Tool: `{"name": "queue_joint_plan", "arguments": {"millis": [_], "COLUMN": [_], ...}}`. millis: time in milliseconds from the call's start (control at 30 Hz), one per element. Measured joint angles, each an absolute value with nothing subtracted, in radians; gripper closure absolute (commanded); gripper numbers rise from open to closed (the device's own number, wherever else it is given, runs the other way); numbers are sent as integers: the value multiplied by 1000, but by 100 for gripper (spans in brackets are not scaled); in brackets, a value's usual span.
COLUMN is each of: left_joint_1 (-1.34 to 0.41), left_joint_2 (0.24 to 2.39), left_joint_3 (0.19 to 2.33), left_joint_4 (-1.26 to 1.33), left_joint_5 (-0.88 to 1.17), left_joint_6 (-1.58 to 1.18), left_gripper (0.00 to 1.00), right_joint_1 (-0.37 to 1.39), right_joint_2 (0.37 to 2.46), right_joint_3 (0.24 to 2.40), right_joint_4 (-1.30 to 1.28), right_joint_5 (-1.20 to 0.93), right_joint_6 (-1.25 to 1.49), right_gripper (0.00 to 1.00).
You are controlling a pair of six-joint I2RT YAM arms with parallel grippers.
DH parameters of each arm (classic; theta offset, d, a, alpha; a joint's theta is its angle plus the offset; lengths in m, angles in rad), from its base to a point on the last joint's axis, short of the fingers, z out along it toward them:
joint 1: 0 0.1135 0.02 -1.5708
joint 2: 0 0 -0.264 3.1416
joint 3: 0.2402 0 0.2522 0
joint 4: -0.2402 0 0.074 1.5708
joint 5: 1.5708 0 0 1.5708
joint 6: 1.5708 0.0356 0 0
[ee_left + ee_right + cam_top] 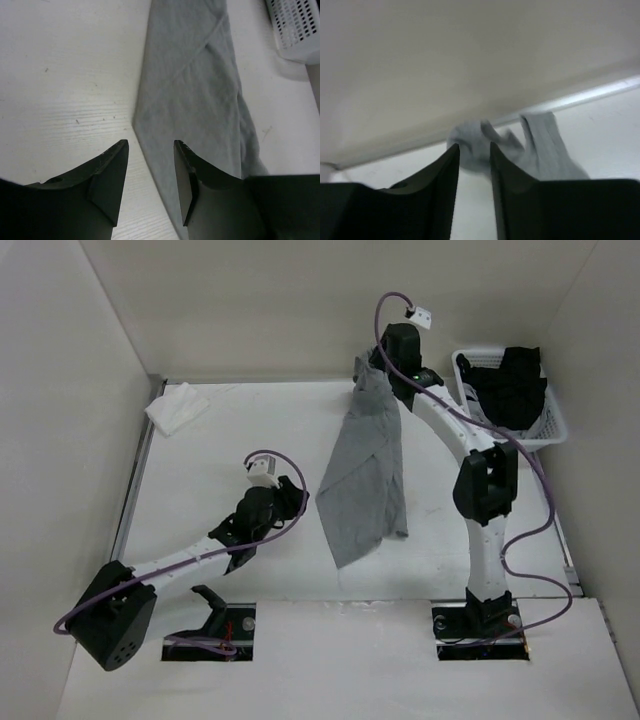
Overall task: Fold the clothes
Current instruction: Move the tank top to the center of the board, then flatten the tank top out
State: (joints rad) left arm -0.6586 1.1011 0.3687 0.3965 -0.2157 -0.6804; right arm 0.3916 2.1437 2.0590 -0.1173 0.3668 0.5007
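Grey shirt (365,470) hangs as a long, narrow drape in the middle of the worktop (230,440). Its top end is raised at the far side by the right gripper (376,368), while its wider lower end trails onto the surface towards the near edge. Lifting 1 end this way probably lets the cloth fall straight, so it can be laid flat before any fold.

In the right wrist view the 2 jaws stand slightly parted, with a bunch of grey knit just at their tips. The picture is blurred, so I cannot tell whether the cloth is caught there or slipping free.

The left gripper (150,145) is released and empty. It sits low over the worktop just beside the shirt's left edge, likely placed to take that edge or corner.

A white basket (555,425) of black garments (510,380) stands at the far right. A small white cloth (178,408) lies at the far left, well apart from the shirt.
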Motion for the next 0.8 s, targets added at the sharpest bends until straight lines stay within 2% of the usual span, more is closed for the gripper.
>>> {"name": "queue_joint_plan", "arguments": {"millis": [67, 100, 167, 233, 267, 400, 533, 633, 800], "left_joint_1": [-681, -701, -743, -798, -833, -916, -971, -1002, -1021], "left_joint_2": [1129, 1154, 1199, 1245, 1265, 1293, 1319, 1352, 1396], "left_joint_3": [369, 370, 373, 382, 390, 418, 454, 472, 500], "left_joint_4": [392, 389, 377, 351, 329, 258, 207, 171, 121], "left_joint_5": [-229, -230, -231, -229, -228, -225, -229, -239, -281], "left_joint_6": [-677, -675, -673, -674, -677, -709, -782, -837, -927], "left_gripper": [59, 59, 60, 60, 60, 60, 66, 67, 66], "right_joint_1": [366, 356, 353, 366, 381, 458, 510, 536, 573], "right_joint_2": [2136, 2101, 2003, 1821, 1717, 1393, 1238, 1193, 1129], "right_joint_3": [2041, 1991, 1864, 1621, 1493, 1099, 833, 708, 632], "right_joint_4": [-154, -150, -136, -80, -69, 27, 83, 76, 82], "right_joint_5": [354, 345, 332, 316, 314, 313, 317, 321, 323], "right_joint_6": [513, 516, 519, 512, 517, 545, 582, 603, 630], "right_gripper": [54, 57, 74, 98, 100, 99, 96, 93, 90]}}
